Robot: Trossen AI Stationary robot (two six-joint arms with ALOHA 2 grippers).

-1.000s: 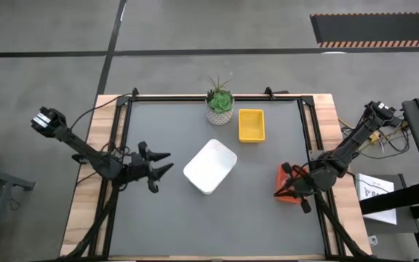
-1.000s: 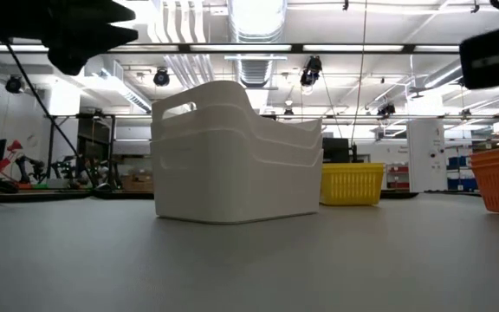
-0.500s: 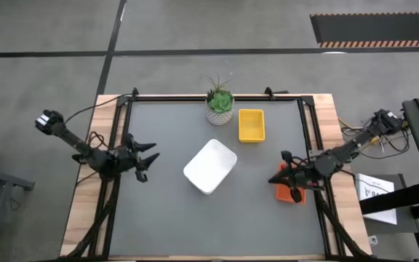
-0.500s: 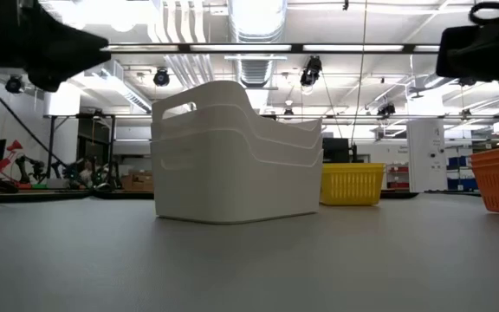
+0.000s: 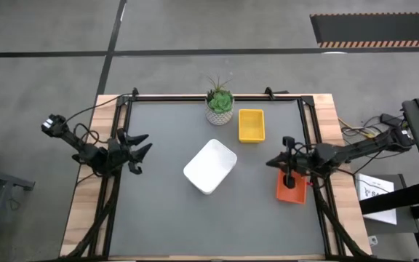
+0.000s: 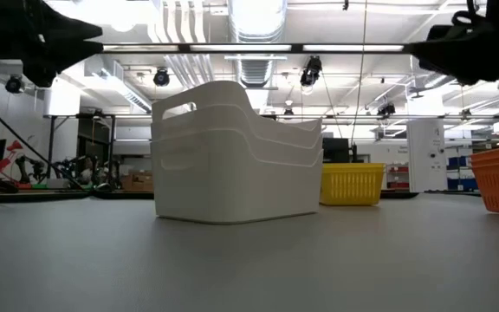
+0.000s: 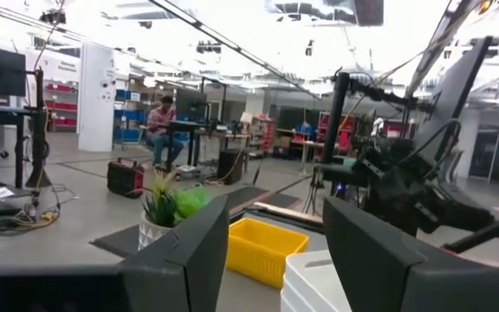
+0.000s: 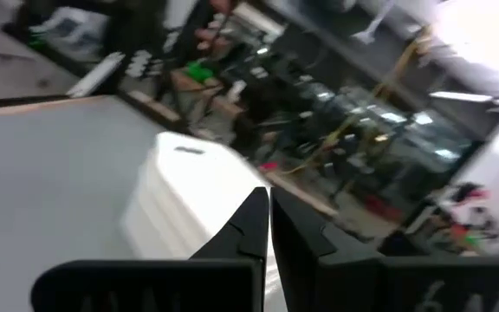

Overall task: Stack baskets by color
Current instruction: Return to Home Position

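Stacking looks finished as things lie: three colours, three piles. The white baskets (image 5: 210,166) sit nested at the centre of the table (image 5: 166,211), set askew, and the low view shows three rims one over another. The yellow baskets (image 5: 251,124) lie at 1 o'clock from them, just beside the potted plant (image 5: 220,104) at 12 o'clock. The orange baskets (image 5: 291,191) sit at 4 o'clock against the table's edge. I cannot count layers in the yellow or orange piles. My left gripper (image 5: 142,143) hangs at 9 o'clock over the table's edge, well apart from everything, fingers spread and empty. My right gripper (image 5: 273,161) hovers at 3 o'clock, above the far end of the orange pile, its fingers pressed together on nothing. Handling estimate, should any pile need correcting: thin moulded plastic, so light, fairly stiff at the rim and springy mid-wall, with a smooth and probably slippery skin. Not fragile. Best hold is a pinch over a short end wall, one finger inside and one outside, up at the rolled rim. On the white ones the handle slot (image 6: 173,110) gives a surer catch. Risk: a nested pile may part, the top basket lifting alone, or drag its mates along.
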